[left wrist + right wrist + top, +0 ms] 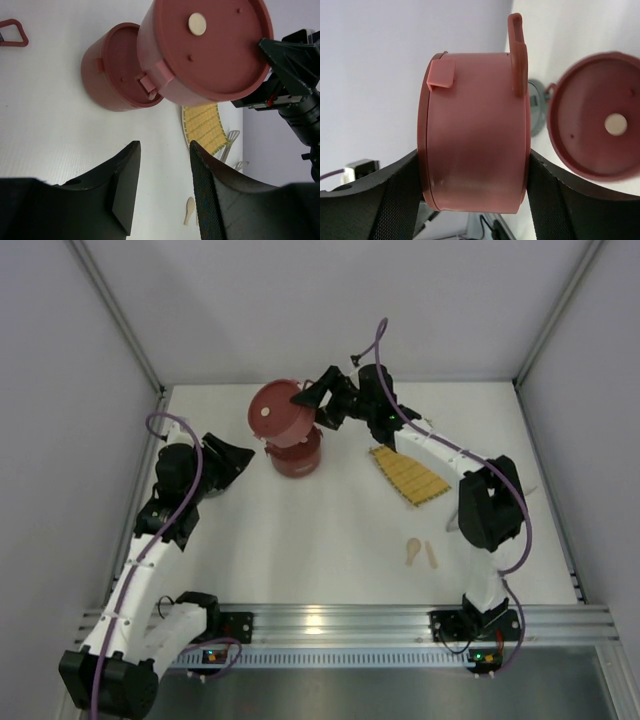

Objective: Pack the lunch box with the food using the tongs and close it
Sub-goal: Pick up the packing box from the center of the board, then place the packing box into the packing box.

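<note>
My right gripper [312, 400] [475, 155] is shut on a dark-red lunch box tier [280, 412] [475, 130], one finger on each side of it. It holds the tier tipped on its side, above and to the left of the other tier. The left wrist view shows the held tier's top [210, 50], with a cream disc in the middle. The other tier [297, 455] [117, 70] stands on the table with a flat red top. My left gripper [238, 454] [164, 145] is open and empty, left of both tiers. The tongs' silver tips [233, 136] show beyond the mat. No food is in view.
The yellow woven mat [410, 474] [204, 127] lies right of the tiers, under my right arm. Two small beige sticks [420, 552] lie nearer the front. A red loop-shaped piece [12, 32] lies at the left wrist view's top left. Grey walls close in the table.
</note>
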